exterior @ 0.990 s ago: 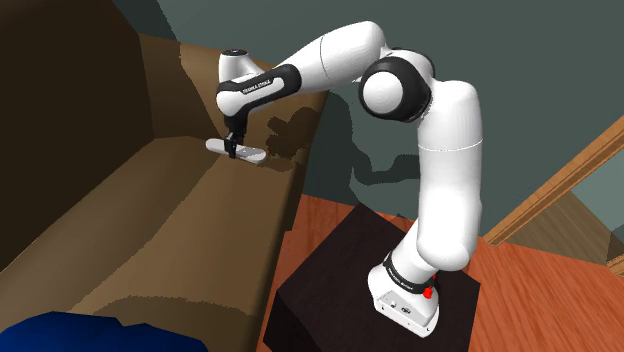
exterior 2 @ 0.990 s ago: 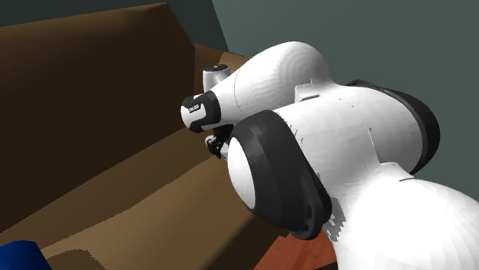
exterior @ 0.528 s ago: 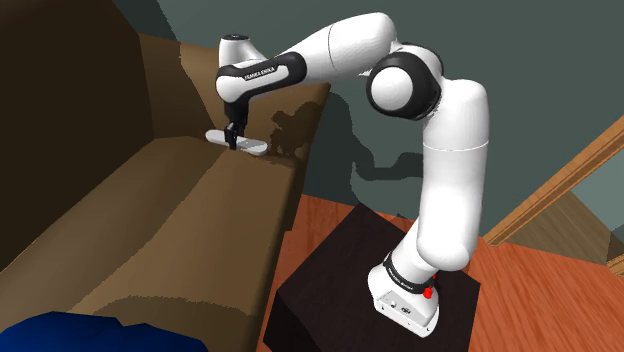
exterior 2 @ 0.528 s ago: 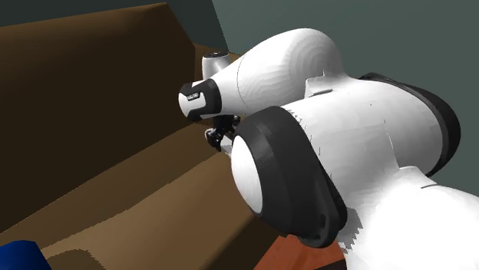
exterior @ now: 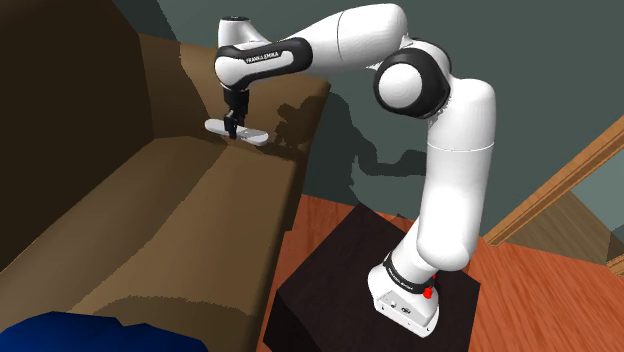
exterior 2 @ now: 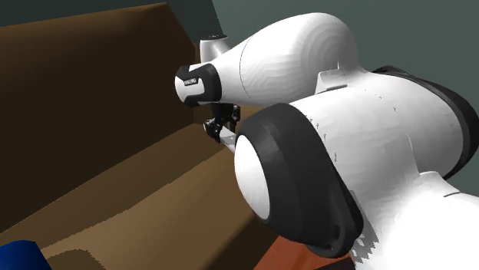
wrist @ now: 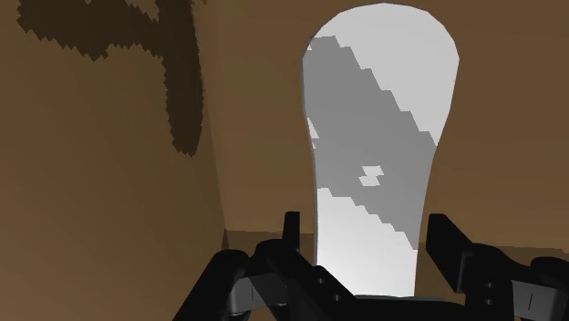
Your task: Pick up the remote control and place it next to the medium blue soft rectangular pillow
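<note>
Gripper (exterior: 232, 129) is clamped on the pale grey remote (exterior: 250, 134), one black finger (wrist: 292, 235) on each long side around its narrow middle, at the far end of the brown sofa (exterior: 180, 220), well apart from the blue pillow (exterior: 90, 336).

Site: home living room | Evidence: brown sofa (exterior: 180, 200) with blue pillow (exterior: 90, 332) | Floor: red-brown wooden floor (exterior: 330, 215) | Walls: grey-green wall (exterior: 520, 60), wooden trim (exterior: 560, 180)
</note>
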You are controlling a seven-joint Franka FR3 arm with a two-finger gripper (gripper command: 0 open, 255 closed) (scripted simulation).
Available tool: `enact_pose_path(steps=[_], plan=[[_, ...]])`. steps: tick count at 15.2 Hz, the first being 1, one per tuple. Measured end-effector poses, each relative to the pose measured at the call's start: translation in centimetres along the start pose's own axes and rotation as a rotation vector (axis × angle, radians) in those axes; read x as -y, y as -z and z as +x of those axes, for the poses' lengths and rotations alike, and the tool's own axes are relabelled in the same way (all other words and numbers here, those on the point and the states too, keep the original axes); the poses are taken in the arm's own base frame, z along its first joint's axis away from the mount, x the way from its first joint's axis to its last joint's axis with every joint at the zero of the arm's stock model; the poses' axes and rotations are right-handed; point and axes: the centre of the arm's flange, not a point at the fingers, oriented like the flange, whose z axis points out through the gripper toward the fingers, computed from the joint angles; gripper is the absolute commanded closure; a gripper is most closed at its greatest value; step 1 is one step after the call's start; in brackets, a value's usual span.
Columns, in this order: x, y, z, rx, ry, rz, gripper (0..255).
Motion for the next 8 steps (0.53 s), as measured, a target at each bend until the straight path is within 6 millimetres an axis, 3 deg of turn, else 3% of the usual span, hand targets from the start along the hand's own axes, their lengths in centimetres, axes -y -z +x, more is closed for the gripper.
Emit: enact_pose_path(steps=[8], plan=[[-0.1, 4.0, 0.0, 0.000, 0.000, 0.000, 255]])
